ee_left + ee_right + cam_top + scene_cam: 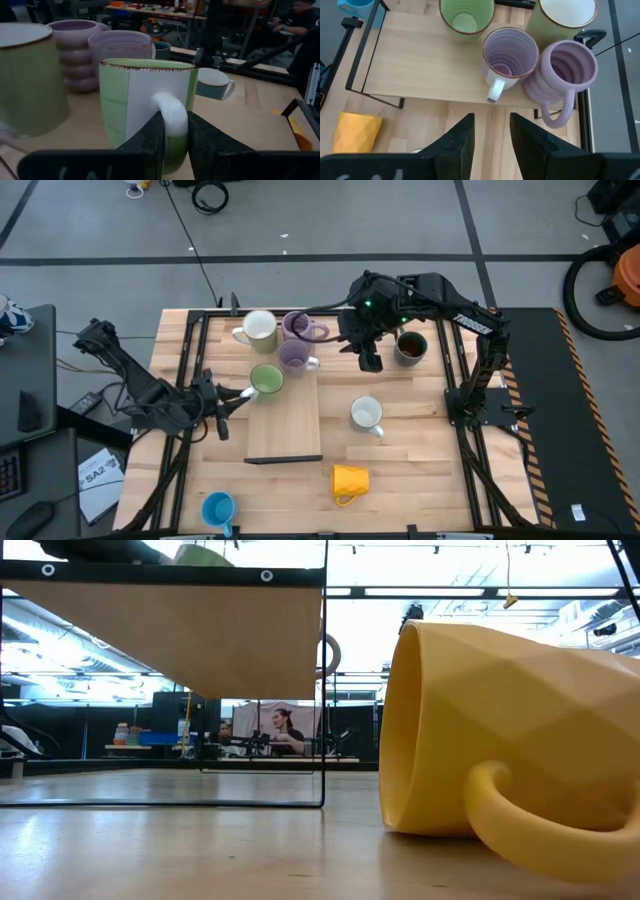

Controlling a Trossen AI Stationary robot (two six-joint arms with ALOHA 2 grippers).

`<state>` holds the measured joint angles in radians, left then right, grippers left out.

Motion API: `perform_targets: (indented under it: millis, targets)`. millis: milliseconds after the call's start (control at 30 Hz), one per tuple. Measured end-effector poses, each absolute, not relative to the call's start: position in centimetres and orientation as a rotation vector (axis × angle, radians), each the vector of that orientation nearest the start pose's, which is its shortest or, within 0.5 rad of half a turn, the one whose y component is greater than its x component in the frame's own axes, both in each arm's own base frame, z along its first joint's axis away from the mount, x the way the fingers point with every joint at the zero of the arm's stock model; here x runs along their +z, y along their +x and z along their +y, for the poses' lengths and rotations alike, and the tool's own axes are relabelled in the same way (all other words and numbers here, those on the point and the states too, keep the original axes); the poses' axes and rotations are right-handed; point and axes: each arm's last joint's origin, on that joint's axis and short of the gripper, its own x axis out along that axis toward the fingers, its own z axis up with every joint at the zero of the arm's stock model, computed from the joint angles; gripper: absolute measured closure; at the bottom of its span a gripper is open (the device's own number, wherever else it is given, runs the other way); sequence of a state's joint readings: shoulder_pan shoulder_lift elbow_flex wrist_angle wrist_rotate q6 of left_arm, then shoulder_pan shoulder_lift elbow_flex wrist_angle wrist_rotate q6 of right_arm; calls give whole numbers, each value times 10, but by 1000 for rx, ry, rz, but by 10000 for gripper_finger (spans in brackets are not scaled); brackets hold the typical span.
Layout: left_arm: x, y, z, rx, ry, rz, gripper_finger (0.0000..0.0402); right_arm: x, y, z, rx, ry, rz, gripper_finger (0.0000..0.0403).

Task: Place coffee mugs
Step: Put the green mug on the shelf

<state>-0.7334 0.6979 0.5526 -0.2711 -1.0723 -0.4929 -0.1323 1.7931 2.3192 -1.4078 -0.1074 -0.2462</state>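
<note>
A light green mug [266,379] [145,100] stands upright on a raised wooden shelf [290,425]. My left gripper [240,393] [172,125] reaches in from the table's left and is shut on its white handle. Behind it on the shelf stand a pale mug [258,328] and two lavender mugs [293,356] [298,327]. My right gripper [370,362] [491,122] hovers open to the right of the lavender mugs and holds nothing. A dark mug [410,346], a white mug [366,414] and a blue mug [218,508] stand on the table. A yellow mug [350,480] [500,730] lies on its side. My left gripper pinches the green mug's white handle [172,112] between its two fingers [150,142], one on each side of the loop. The fingers come in level from the table's left. The mug stays upright with its base on the wooden shelf.
The shelf rests on a thin black frame [323,740] above the table. Black rails [190,360] [455,370] run along the table's left and right sides. Bare wood [420,470] lies right of the yellow mug. In the low view a person sits far behind the table.
</note>
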Motion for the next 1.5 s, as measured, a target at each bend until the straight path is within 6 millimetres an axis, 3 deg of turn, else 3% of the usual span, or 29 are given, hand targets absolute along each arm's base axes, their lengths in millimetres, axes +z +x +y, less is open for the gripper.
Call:
perform_targets:
  millis: [867, 1500]
  targets:
    - [254, 122, -74, 444, -105, 190, 331, 462, 319, -47, 61, -118, 857, 274]
    - [253, 124, -71, 477, -95, 193, 253, 463, 320, -47, 60, -119, 851, 274]
